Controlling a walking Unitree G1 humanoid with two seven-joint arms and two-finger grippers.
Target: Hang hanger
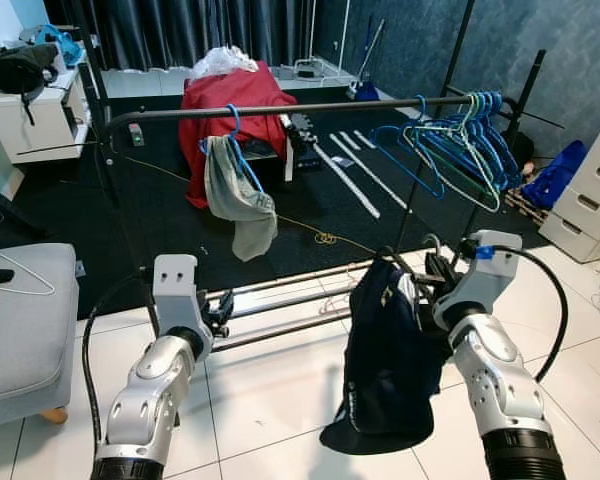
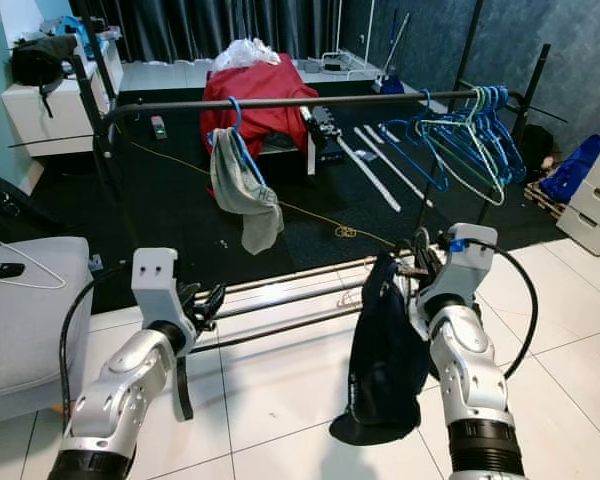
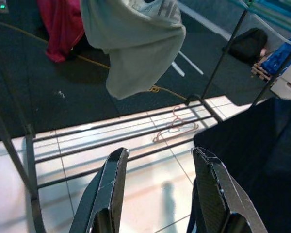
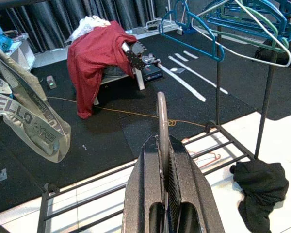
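My right gripper [image 4: 161, 194] is clamped on the hook of a hanger [image 4: 162, 121], the thin metal wire standing up between my 2 closed fingers. A dark navy garment [image 1: 385, 370] hangs from that hanger just beside my right wrist, drooping toward the white tiled floor [image 1: 270, 400]. The hanger sits below the clothes rack's top rail [image 1: 310, 108], well apart from it and about level with the rack's lower bars [image 1: 280, 300].

My left gripper [image 3: 157, 194] is held out in front of the lower bars with its 2 fingers spread and nothing between them.

On the rail, a blue hanger carries a grey shirt [image 1: 238, 195] toward my left, and a bunch of empty blue and green hangers [image 1: 460, 140] crowds the right end. A small pink hanger [image 3: 177, 127] seems to lie on the floor under the lower bars, though it is thin and hard to read. A red cloth [image 1: 230, 100] drapes over furniture behind the rack.
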